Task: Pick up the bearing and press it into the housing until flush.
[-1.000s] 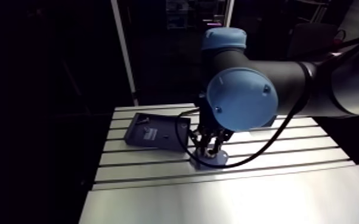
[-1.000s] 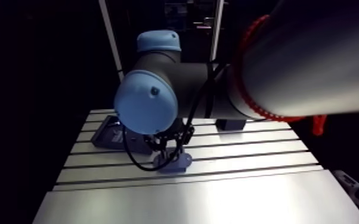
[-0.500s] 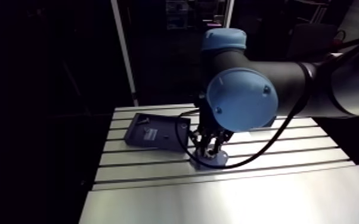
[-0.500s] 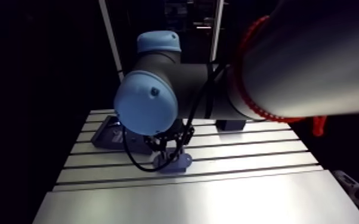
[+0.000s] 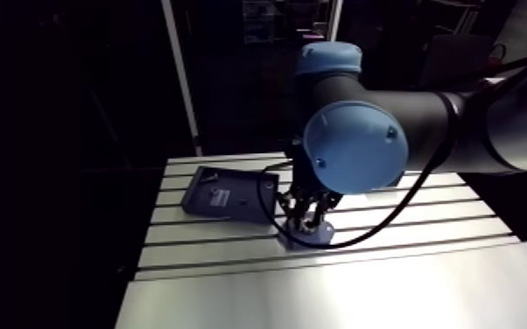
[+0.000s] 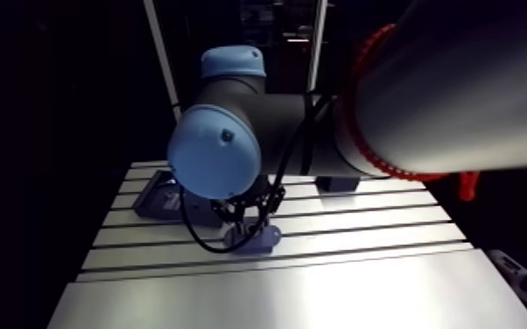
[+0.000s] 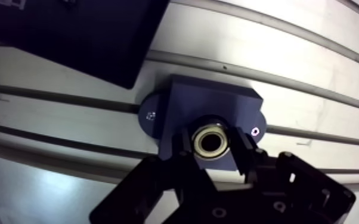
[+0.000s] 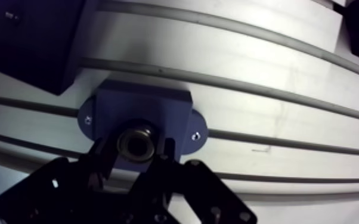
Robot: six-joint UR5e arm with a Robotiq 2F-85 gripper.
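Dark-blue plate (image 7: 68, 36) lay off to one side, out of play, on the slotted aluminium surface (image 7: 313, 71). Just beside it sat the blue housing (image 7: 212, 101), and there was the action. The steel bearing (image 7: 210, 142) sat right at the housing's bore, with the jaws pinching it from both sides. The pick-up looked done, and the placement too. Whether the ring was flush could not be told from above, so the final press and the release seemed left to do.

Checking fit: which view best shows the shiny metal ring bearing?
The wrist view: the shiny metal ring bearing, close-up between the gripper's fingers, at the dark blue housing. Arm view: too small to see.
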